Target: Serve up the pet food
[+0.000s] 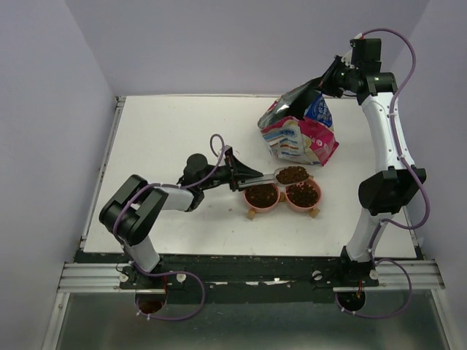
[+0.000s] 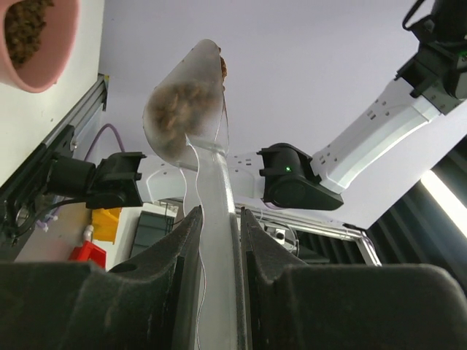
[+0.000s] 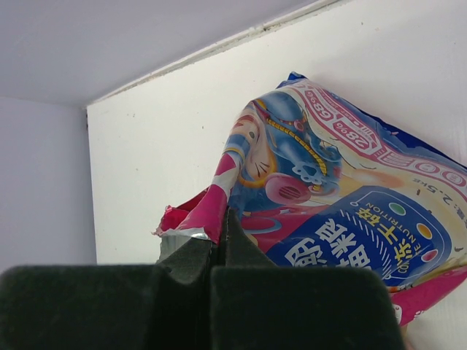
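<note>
My left gripper (image 1: 235,175) is shut on the handle of a clear plastic scoop (image 1: 292,175) heaped with dark brown pet food, held just above the twin pink bowls (image 1: 282,195). Both bowls hold kibble. In the left wrist view the scoop (image 2: 186,109) points up between my fingers, with one bowl (image 2: 36,44) at the top left. My right gripper (image 1: 326,79) is shut on the torn top edge of the printed food bag (image 1: 299,131), holding it up. The right wrist view shows the bag (image 3: 328,197) pinched between my pads.
The white table (image 1: 168,146) is walled at the back and the left. The bag stands at the back right, just behind the bowls. The right arm (image 1: 387,146) arches along the table's right edge.
</note>
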`<state>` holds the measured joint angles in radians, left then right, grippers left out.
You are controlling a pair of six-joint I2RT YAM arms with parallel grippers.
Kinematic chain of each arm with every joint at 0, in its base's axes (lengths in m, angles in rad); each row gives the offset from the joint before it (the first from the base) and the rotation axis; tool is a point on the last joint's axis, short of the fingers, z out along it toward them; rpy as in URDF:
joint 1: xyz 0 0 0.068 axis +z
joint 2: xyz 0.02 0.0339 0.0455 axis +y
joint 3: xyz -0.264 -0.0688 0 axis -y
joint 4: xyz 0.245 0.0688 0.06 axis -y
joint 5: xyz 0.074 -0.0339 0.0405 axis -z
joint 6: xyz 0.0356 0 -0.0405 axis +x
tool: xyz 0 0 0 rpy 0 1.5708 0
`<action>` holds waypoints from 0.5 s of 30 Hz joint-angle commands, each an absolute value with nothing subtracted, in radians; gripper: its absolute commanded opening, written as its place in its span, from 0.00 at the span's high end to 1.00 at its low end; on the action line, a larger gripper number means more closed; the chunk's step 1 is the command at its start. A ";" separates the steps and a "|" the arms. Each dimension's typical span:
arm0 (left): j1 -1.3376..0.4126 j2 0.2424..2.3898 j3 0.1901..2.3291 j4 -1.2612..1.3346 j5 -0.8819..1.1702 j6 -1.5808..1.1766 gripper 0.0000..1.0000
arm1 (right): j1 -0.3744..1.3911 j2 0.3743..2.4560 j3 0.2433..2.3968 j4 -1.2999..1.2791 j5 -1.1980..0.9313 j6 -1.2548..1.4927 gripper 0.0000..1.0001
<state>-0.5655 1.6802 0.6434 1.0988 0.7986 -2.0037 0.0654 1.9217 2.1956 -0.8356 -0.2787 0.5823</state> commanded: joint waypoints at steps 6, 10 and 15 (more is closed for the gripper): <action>-0.580 1.743 0.627 1.155 0.836 -1.982 1.00 | 0.055 1.816 2.207 -0.629 -0.328 0.598 1.00; -0.581 1.769 0.621 1.134 0.844 -1.950 1.00 | 0.055 1.816 2.206 -0.624 -0.334 0.604 1.00; -0.584 1.793 0.607 1.103 0.850 -1.919 1.00 | 0.055 1.812 2.198 -0.623 -0.331 0.601 1.00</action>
